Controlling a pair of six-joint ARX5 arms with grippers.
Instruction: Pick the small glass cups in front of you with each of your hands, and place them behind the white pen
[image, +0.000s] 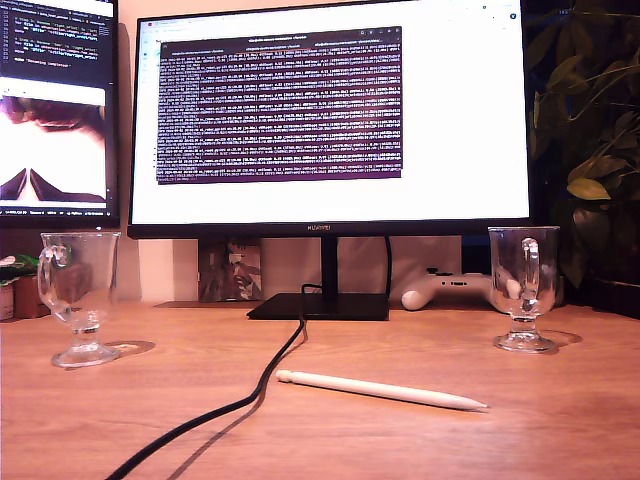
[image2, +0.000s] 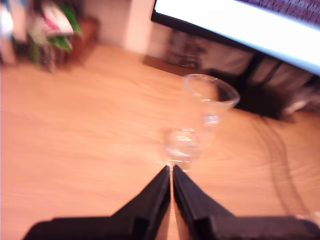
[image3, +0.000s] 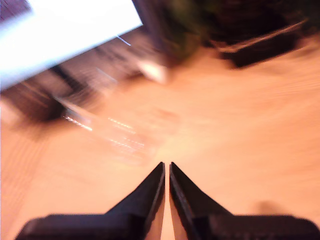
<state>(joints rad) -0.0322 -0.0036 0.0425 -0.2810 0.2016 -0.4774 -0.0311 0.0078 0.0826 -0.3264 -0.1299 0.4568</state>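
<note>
Two clear glass cups stand on the wooden desk (image: 400, 440): one cup (image: 80, 295) at the exterior view's left, the other cup (image: 524, 288) at its right. The white pen (image: 380, 390) lies between them, nearer the camera. Neither arm shows in the exterior view. In the first wrist view my first gripper (image2: 171, 169) is shut with nothing in it, its tips just short of a cup's (image2: 197, 120) foot. The second wrist view is heavily blurred. My second gripper (image3: 166, 164) is shut and empty, and a smeared cup (image3: 117, 132) lies ahead of it.
A black cable (image: 255, 395) runs across the desk from the monitor stand (image: 320, 305) toward the camera. A large monitor (image: 330, 115) fills the back. A white game controller (image: 445, 290) lies by the stand, and a plant (image: 590, 150) stands at the exterior view's right.
</note>
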